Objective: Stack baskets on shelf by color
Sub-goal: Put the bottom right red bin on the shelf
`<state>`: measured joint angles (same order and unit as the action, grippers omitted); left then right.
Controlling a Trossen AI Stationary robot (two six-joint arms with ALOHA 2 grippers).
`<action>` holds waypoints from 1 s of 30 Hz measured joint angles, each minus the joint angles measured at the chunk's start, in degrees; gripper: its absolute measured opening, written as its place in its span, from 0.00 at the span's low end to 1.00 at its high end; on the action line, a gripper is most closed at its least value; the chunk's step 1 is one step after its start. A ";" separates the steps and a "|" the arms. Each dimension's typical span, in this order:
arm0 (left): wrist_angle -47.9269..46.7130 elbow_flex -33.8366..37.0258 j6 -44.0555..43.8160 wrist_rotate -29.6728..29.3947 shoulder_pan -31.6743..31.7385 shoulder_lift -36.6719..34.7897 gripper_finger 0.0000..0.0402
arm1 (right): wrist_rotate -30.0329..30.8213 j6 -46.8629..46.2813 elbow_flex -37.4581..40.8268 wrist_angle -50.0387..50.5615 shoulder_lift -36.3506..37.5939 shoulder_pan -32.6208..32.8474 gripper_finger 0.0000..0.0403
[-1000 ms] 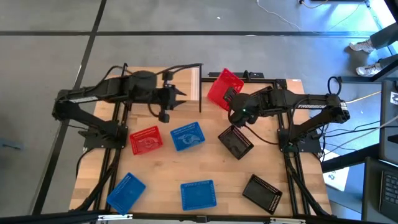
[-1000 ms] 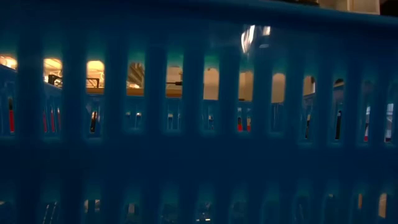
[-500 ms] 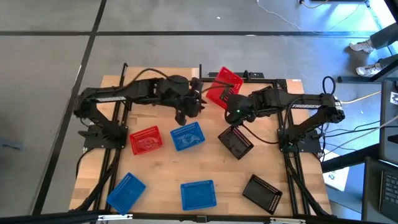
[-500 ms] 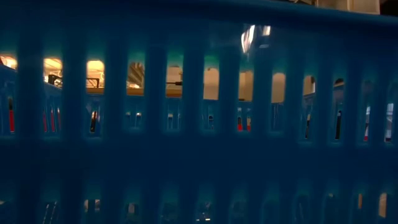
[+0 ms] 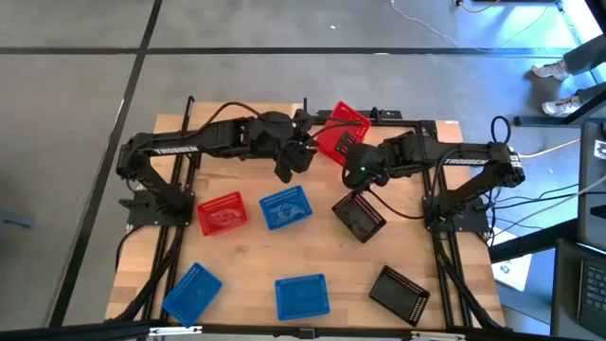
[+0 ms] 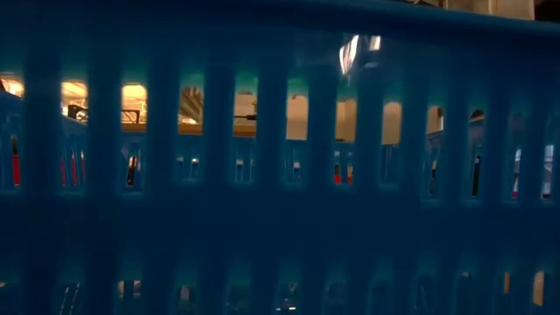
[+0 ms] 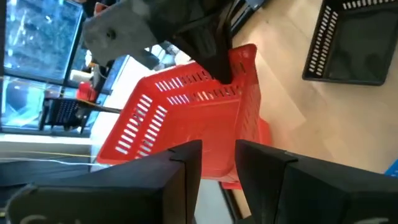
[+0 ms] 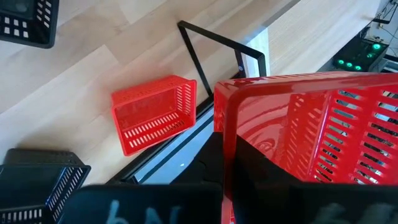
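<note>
Right gripper (image 5: 346, 144): you see its jaws clamped on the red basket (image 5: 339, 131), upper centre.
Left gripper (image 5: 301, 142): jaws part open, beside it.

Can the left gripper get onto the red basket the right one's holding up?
Probably yes. The left gripper is open, right beside the tilted red basket, with nothing between. The right gripper, shut on the opposite wall, leaves the near side free.

A blue basket (image 6: 280, 175) fills the whole low view, hiding the table and both arms behind its slots, while the red basket (image 8: 298, 143) in the right wrist view is cut off at the picture's edge.
</note>
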<state>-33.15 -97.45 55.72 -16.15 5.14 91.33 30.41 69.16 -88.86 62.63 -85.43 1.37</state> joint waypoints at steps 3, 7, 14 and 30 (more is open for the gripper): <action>-0.08 -0.02 -0.95 1.25 0.16 0.26 0.23 | 0.00 -1.18 0.00 -0.01 0.00 -0.02 0.00; -1.14 0.04 -1.08 1.24 0.79 1.67 0.23 | 0.00 -1.18 0.00 0.00 0.00 -0.02 0.00; 1.46 -0.13 4.42 -1.71 0.58 4.17 0.23 | -0.02 -1.29 0.00 0.03 0.01 -0.02 0.00; 0.34 0.04 4.69 -2.59 0.95 4.20 0.03 | 0.39 -1.12 0.00 0.02 0.04 -0.02 0.00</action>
<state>-32.80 -97.41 60.41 -18.74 6.09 95.53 30.81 68.04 -88.86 62.65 -85.38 1.34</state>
